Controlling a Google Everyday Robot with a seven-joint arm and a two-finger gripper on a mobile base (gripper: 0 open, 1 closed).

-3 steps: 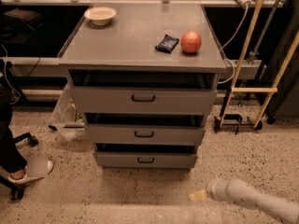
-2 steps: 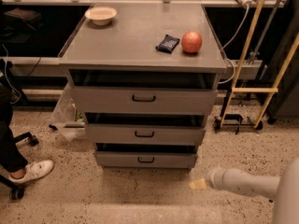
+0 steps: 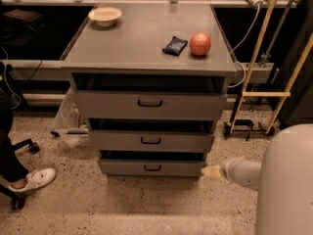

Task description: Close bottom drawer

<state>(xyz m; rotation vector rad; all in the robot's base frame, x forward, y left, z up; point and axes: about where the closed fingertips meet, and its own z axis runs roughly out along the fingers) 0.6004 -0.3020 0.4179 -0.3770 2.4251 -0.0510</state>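
Note:
The bottom drawer (image 3: 152,168) is the lowest of three grey drawers in the cabinet, a flat grey front with a small black bar handle. It stands slightly pulled out, with a dark gap above its front. My gripper (image 3: 211,171) is low at the right, its pale tip right at the drawer's right front corner. The white arm (image 3: 244,173) runs from it to the lower right.
The middle drawer (image 3: 150,141) and top drawer (image 3: 149,104) also stand slightly out. On the cabinet top (image 3: 142,43) lie a bowl (image 3: 104,16), a dark packet (image 3: 175,45) and a red apple (image 3: 200,44). A person's shoe (image 3: 34,178) is at the left, a wooden frame (image 3: 266,94) at the right.
My arm has swung left and up across the floor, bringing the gripper from the lower right to the bottom drawer's right corner. The person's shoe has shifted.

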